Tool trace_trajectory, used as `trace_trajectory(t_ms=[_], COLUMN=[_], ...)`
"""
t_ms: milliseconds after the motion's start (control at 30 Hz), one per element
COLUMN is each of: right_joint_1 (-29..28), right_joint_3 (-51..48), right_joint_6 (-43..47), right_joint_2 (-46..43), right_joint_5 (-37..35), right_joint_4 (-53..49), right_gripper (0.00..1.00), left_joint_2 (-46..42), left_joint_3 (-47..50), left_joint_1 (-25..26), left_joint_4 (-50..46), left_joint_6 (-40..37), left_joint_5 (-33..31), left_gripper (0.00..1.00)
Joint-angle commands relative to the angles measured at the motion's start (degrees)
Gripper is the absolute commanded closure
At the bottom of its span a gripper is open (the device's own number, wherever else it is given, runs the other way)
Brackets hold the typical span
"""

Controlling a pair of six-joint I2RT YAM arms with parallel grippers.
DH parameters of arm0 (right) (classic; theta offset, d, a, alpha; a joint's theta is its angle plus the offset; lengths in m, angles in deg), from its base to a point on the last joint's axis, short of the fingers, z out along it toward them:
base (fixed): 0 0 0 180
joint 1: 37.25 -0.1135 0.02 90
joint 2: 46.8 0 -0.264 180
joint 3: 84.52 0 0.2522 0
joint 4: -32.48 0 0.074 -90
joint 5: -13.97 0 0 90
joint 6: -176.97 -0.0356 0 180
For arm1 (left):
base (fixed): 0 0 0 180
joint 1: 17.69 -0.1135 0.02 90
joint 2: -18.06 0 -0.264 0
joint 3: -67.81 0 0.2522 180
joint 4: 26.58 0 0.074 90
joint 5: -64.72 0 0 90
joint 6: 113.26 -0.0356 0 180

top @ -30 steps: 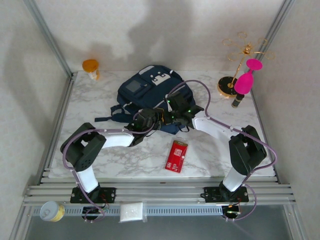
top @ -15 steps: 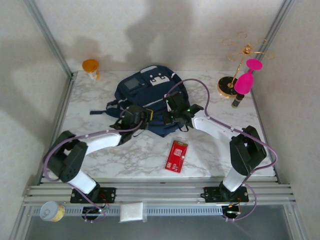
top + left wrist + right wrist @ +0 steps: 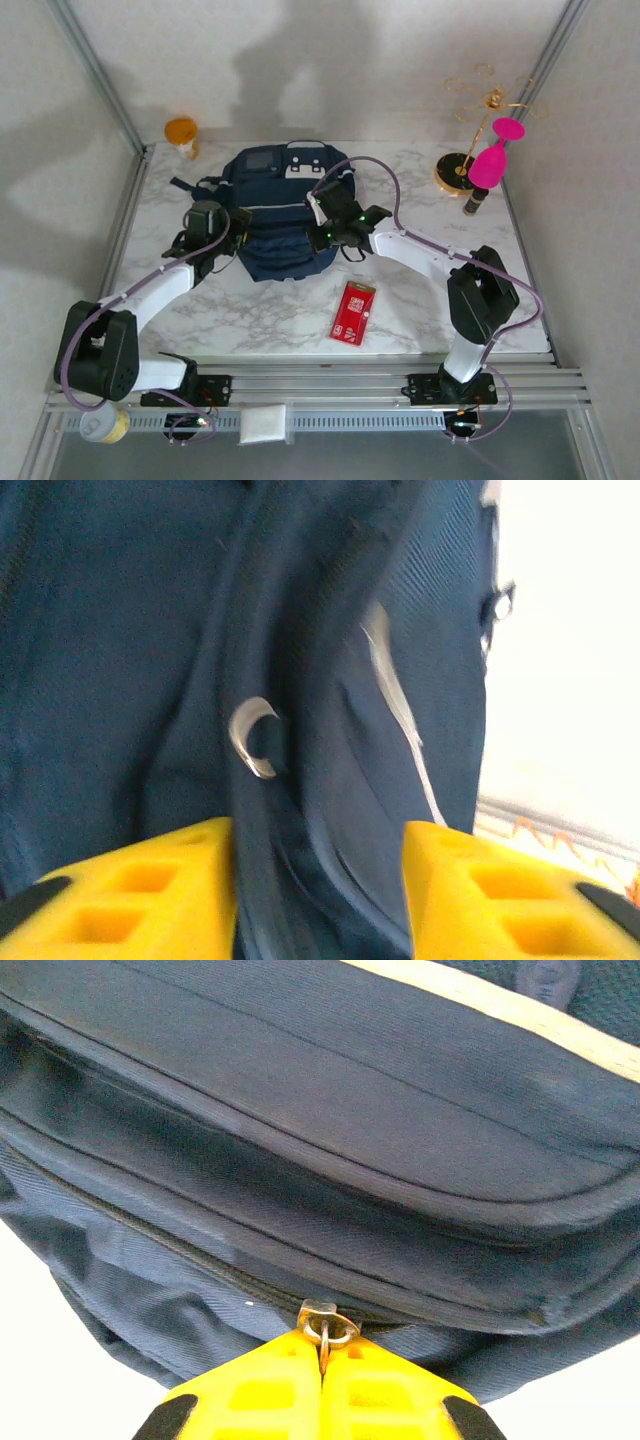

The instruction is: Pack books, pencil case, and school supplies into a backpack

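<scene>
Navy fabric, left of frame: left fingers, having swung out to the backpack flank, are spreading, released, straddling a seam fold. Backpack is sitting squarer, upper centre of table. Right fingers are staying clenched on zipper pull; red packet is waiting outside, unpacked.

left hand parted, backpack fold between

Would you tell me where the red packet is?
Top external view: the small flat red packet lies on the marble table, between the navy fabric backpack and the near edge, right of centre.
</scene>
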Motion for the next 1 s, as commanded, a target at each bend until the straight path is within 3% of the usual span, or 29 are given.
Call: trace_trajectory(t_ms=[0, 200, 400, 500, 667, 833, 967], right_joint_1=[-0.24, -0.3, -0.28, -0.24, -0.2, 0.82, 3.53], right_joint_3=[0.08, -2.08, -4.31, -5.05, -5.31, -5.2, -8.36], right_joint_6=[-0.97, -0.8, -0.48, -0.25, -0.3, -1.39, -2.44], right_joint_2=[-0.59, -1.17, -2.55, -2.98, -2.96, -3.72, -6.26], right_joint_5=[2.27, 2.81, 1.52, 0.89, -2.26, -6.73, -7.7], right_joint_4=[4.09, 6.18, 8.15, 8.43, 7.7, 3.57, 2.62], right_gripper=[1.0, 1.0, 1.0, 1.0, 1.0, 1.0, 1.0], left_joint_2=[-4.53, -0.02, 1.95, 5.69, 9.7, 6.92, 0.55], left_joint_3=[1.72, 3.01, -0.62, -2.75, -3.76, -3.42, -0.64], left_joint_1=[7.07, 15.84, 22.83, 22.76, 22.06, 18.98, 14.73], left_joint_4=[2.22, 10.17, 6.57, 5.8, 3.87, -3.48, -9.95], left_joint_6=[5.0, 18.29, 23.65, 25.46, 26.17, 21.44, 15.31], left_joint_5=[-2.06, -7.98, -15.91, -14.32, -18.78, -22.74, -25.74], left_gripper=[0.4, 0.37, 0.38, 0.49, 0.68, 0.99, 1.0])
